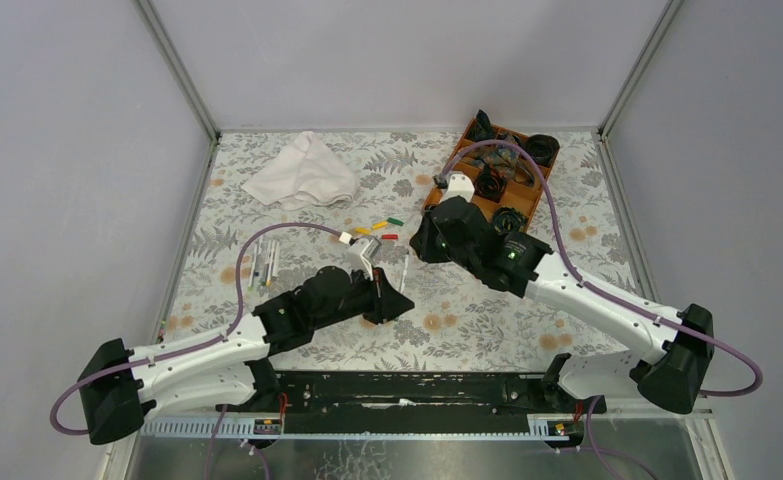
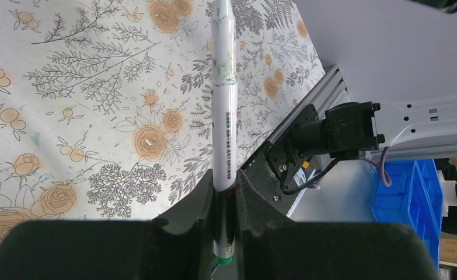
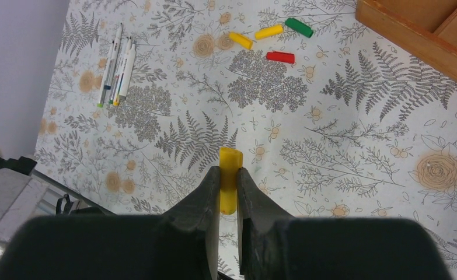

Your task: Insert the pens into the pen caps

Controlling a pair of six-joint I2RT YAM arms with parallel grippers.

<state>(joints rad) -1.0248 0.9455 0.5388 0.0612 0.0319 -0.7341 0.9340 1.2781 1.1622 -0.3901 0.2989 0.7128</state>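
My left gripper (image 2: 224, 195) is shut on a white-barrelled pen (image 2: 224, 111) with a green end, which sticks out above the table; it also shows in the top view (image 1: 405, 270). My right gripper (image 3: 228, 185) is shut on a yellow pen cap (image 3: 229, 169), held above the table close to the left gripper (image 1: 397, 298). Two yellow caps (image 3: 240, 39), a green cap (image 3: 298, 27) and a red cap (image 3: 280, 56) lie loose on the table. Several more pens (image 3: 118, 70) lie side by side to the left.
A wooden tray (image 1: 472, 135) with black coiled bands stands at the back right, just behind the right arm. A crumpled white cloth (image 1: 302, 172) lies at the back left. The flowered table cover (image 1: 487, 320) ends at grey walls on both sides.
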